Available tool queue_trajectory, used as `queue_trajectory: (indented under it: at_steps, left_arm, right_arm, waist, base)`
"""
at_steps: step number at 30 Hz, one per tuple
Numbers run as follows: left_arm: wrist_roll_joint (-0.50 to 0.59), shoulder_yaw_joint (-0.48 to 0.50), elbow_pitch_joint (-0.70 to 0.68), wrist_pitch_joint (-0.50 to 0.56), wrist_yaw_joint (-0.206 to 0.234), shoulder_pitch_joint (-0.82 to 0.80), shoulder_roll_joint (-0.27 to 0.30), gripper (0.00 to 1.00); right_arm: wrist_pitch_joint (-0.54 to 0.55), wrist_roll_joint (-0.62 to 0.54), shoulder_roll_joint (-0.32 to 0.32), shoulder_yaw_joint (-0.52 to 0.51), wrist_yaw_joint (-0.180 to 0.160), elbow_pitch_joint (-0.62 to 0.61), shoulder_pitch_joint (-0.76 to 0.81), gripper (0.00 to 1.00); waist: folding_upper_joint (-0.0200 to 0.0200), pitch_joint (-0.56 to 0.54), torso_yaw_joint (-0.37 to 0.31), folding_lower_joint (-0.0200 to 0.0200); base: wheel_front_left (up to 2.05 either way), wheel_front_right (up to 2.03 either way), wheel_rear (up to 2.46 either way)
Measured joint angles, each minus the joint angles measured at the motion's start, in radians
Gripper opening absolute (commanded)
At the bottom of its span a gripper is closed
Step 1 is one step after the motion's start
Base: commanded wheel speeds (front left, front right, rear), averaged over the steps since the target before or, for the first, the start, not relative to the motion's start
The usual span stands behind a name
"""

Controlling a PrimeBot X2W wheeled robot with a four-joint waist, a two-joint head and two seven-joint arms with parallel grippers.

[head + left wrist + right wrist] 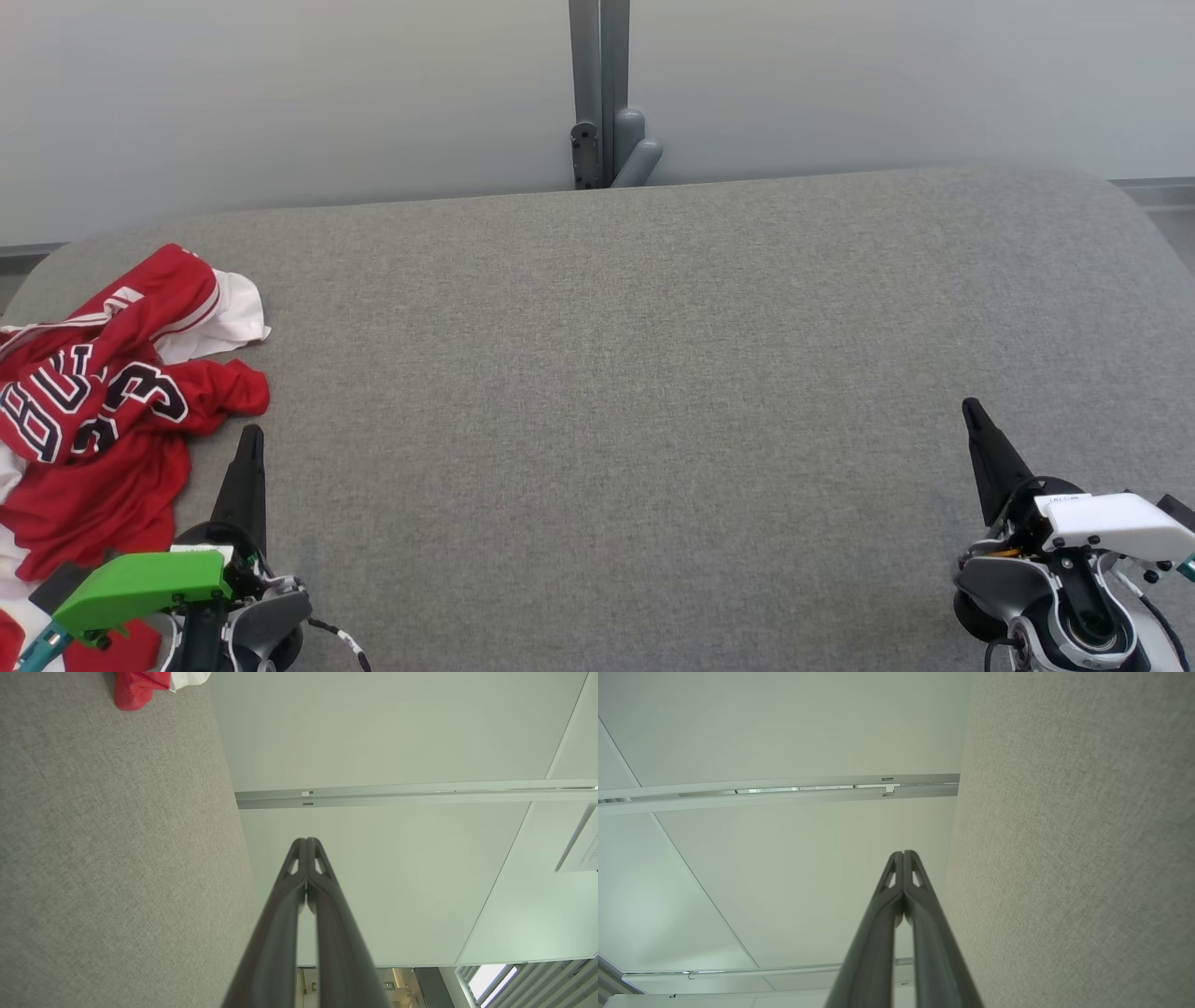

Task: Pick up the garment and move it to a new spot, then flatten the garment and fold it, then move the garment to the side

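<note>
Garment (103,411) in red, with white trim and dark lettering, lies crumpled in a heap at the table's left edge, reaching down toward the near-left corner; in the left wrist view we see a red and white lobe of it (135,690) on the grey cloth. We hold both arms low over the near edge of the table (607,373), one toward each near corner, with the fingers pointing toward the far edge. The left jaws are closed on nothing, their dark fingers (245,485) pressed together up to the tips, as the left wrist view confirms (280,933); the tip stands near the garment's right-hand lobe, and we see no contact. A green cover (140,588) sits on that wrist, partly over the heap's lower part. The right jaws are likewise closed and hold nothing, fingers (990,462) tilted slightly leftward, met at the tips in the right wrist view (878,938); a white cover (1111,523) sits behind them. Between the two arms the grey table runs bare through its middle and across to the right edge. Beyond the far edge stands a pale wall (280,93) with a grey post (599,84) at its middle.
</note>
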Motion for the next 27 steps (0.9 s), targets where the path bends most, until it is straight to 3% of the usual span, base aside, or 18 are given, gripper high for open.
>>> queue_trajectory:
  at_steps: [27]
  left_arm:
    - [0.000,0.000,0.000,0.000,0.000,0.000,0.000,0.00]
  right_arm:
    - [0.000,0.000,0.000,0.000,0.000,0.000,0.000,0.00]
  waist:
    - [0.0000,0.000,0.000,0.0000]
  base:
    - [0.00,0.00,0.00]
